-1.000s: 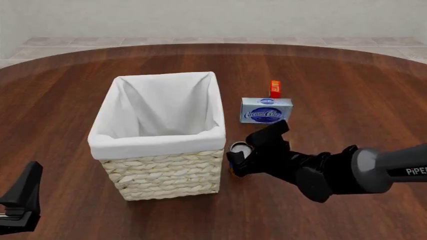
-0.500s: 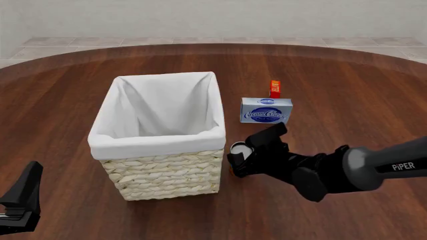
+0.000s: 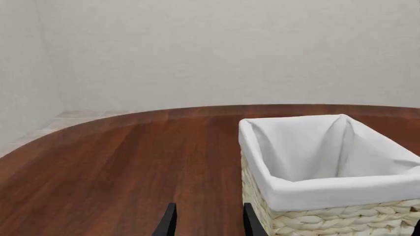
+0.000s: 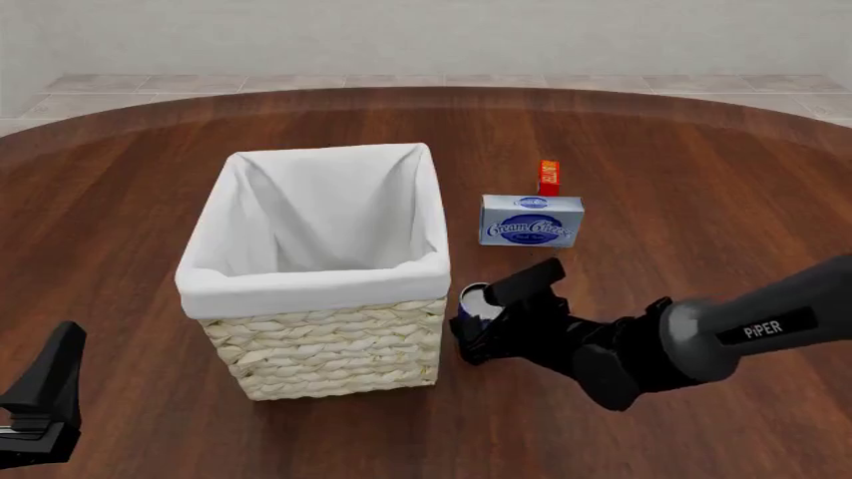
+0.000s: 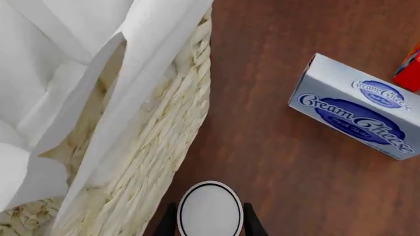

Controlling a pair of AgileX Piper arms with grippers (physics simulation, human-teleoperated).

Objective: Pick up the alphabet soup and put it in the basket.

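Observation:
The alphabet soup (image 4: 473,295) is a small can with a silvery top, standing upright on the table right beside the near right corner of the basket (image 4: 333,344). In the right wrist view the alphabet soup (image 5: 208,209) sits between the two fingers of my right gripper (image 5: 208,225), one finger on each side and very close to it. My right gripper (image 4: 477,317) is open and low around the can, hiding most of its label. My left gripper (image 4: 40,404) hangs open and empty at the near left, and in its own view the left gripper (image 3: 208,227) faces open table, with the basket (image 3: 328,196) off to the right.
A blue-white cream cheese box (image 4: 532,221) lies beyond the can, with a small orange-red box (image 4: 548,177) behind it. Both the cream cheese box (image 5: 357,113) and the basket's wicker wall (image 5: 167,142) show in the right wrist view. The basket's white lining (image 4: 319,215) holds nothing.
My right gripper has come down and slightly forward, so its fingers now sit lower around the can. The can, the basket and my left arm have not moved.

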